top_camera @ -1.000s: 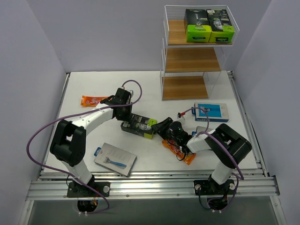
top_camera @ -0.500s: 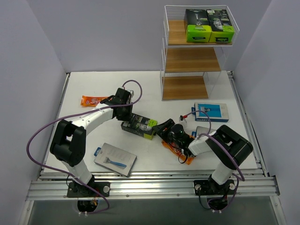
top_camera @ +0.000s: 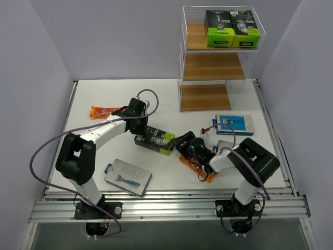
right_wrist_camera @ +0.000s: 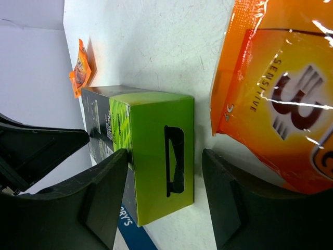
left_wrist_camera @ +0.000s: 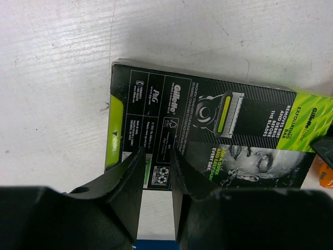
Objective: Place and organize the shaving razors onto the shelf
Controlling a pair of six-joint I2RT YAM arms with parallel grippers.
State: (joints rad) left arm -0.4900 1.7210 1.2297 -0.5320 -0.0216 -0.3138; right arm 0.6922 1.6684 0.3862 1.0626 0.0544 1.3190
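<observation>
From above, you have two black-and-lime boxes (top_camera: 231, 28) on the top board of the shelf (top_camera: 218, 67). A third box (top_camera: 154, 139), two orange packets (top_camera: 102, 111) and three cards (top_camera: 234, 125) lie on the desk (top_camera: 104, 94), so most of the job is left.

Left wrist: your left gripper (left_wrist_camera: 156, 153) is partly open over that third box's edge, grasping nothing visible.

Right wrist: your right gripper (right_wrist_camera: 164, 156) is spread, straddling the box's lime end.

A pair of black-and-lime boxes (top_camera: 219, 31) is laid flat on the top tier of the shelf (top_camera: 213, 66). A third box (top_camera: 154, 139) is laid flat mid-table, with an orange packet (right_wrist_camera: 281, 104) just beside its green end. Well apart are found a second orange packet (top_camera: 104, 111), a blue card (top_camera: 234, 125) and two grey cards (top_camera: 128, 177) — all lying flat.
</observation>
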